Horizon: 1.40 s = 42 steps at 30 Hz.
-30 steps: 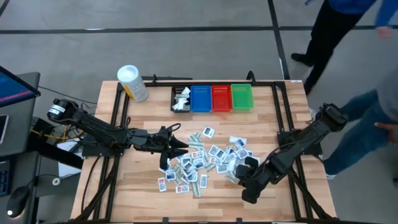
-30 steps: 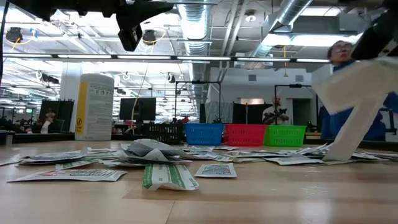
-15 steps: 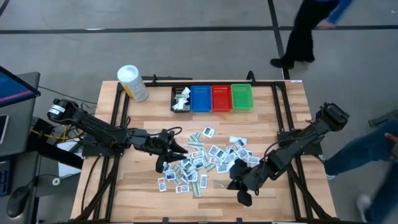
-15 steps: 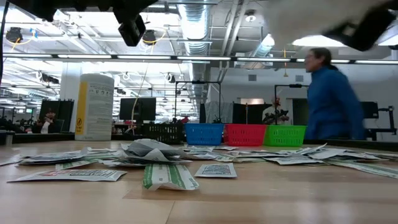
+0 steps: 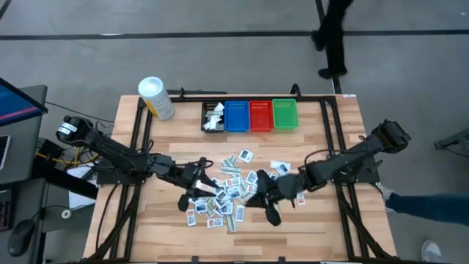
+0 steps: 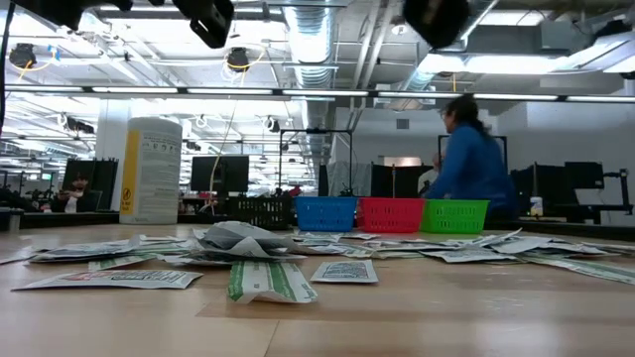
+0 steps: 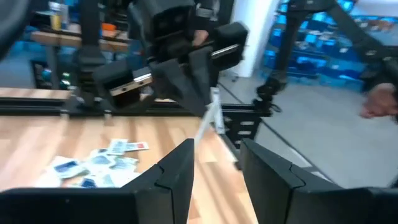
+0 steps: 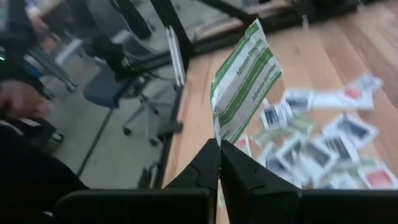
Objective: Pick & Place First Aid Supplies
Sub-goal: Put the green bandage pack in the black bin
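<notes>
First aid supplies point(image 5: 238, 187) — dozens of small flat rectangular packets, white and pale blue with blue, red or dark marks, lying scattered mid-table. One green-striped white packet point(image 8: 244, 81) — raised, tilted, pinched at its lower edge.

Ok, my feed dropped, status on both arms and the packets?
Right gripper shut on green-striped packet, lifted above pile. Left gripper open, empty, over pile's left edge. Nothing blocking the bins.

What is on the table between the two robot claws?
In the high view, loose packets from the pile lie between the left gripper and the right gripper, which is pinching one green-and-white packet.
</notes>
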Each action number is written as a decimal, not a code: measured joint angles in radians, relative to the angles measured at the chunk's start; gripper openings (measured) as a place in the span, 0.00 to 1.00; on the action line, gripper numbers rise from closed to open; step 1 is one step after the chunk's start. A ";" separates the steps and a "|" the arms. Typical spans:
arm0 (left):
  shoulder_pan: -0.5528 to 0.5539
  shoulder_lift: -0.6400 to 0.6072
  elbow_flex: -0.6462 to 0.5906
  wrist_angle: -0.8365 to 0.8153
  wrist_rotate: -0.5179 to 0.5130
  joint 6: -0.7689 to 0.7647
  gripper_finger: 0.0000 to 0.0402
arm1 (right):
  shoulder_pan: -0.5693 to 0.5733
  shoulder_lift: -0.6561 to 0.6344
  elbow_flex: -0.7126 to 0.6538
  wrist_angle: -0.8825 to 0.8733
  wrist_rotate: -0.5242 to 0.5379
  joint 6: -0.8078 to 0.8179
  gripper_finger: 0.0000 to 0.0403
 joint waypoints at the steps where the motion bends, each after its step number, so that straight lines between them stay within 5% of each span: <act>1: 0.000 0.000 0.000 0.000 -0.013 0.005 0.33 | -0.013 0.000 0.000 0.019 -0.022 -0.008 0.01; 10: 0.026 0.000 0.000 0.000 -0.060 0.007 0.33 | -0.069 0.000 0.000 0.065 -0.113 -0.047 0.00; 42: 0.121 0.000 0.000 0.096 -0.048 0.004 0.33 | -0.215 0.000 0.000 0.119 -0.176 -0.124 0.00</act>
